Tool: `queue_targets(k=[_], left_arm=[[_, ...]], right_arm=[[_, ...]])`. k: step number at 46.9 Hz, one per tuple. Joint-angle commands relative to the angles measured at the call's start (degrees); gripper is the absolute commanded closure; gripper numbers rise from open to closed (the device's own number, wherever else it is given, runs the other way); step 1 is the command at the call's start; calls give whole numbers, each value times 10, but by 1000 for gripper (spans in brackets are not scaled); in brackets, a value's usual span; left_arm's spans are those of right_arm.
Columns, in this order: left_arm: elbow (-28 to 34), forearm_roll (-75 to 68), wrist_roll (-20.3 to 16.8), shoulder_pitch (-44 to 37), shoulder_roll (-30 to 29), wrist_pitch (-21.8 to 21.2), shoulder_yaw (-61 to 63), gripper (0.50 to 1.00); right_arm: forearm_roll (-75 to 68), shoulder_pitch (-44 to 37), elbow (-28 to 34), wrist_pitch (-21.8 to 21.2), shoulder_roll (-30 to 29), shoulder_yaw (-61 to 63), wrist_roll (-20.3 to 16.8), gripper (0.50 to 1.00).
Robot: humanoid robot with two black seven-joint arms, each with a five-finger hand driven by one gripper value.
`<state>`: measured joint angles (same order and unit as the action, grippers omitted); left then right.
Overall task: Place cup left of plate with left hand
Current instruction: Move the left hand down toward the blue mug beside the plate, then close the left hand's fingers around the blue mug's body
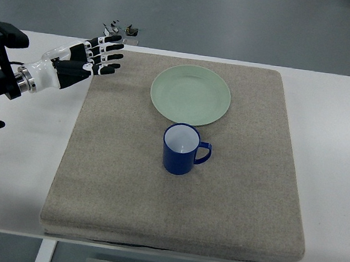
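A white desk (342, 163) carries a thick grey mat (118, 188) that covers most of its top. On the mat, a pale green plate (190, 95) lies near the far edge, about midway across. Just on the near side of the plate, close to the mat's centre, stands a blue cup (182, 149), upright, white inside, its handle turned toward the mat's right edge. My left hand (91, 58) hovers over the mat's far left corner, well apart from the cup, fingers (111, 53) stretched out wide and holding nothing. By my reading the job has hardly begun: the cup sits in front of the plate, not to its left, and I have yet to reach for it. The next move calls for carrying my hand across toward the mat's centre and closing around the cup's body from its handle-free side. My right arm is out of view. A few small dark objects (124, 29) at the desk's far edge are too small to identify.
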<state>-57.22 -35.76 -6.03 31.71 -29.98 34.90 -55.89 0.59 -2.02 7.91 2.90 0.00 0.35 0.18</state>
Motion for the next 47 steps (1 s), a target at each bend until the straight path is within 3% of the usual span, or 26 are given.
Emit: queue_targets(k=[1,5,12,21,47], left_arm=[[-39,-55,-18,-37,4,1,-18,501],[-70,-75,-39,-59,6,1,-18,501],[-92,-106,-43,-85,42,1,-12,501],[-91,-193,-42,-90,102,1,-12,501],[-65,-256,-35,-79,172,1,-8,501]], right_arm=[[-1,0,0,0,0,0,0,566],[0,0,0,0,0,0,0,566],[0,0,0,0,0,0,0,566],[0,0,0,0,0,0,0,566],[0,0,0,0,0,0,0,566]])
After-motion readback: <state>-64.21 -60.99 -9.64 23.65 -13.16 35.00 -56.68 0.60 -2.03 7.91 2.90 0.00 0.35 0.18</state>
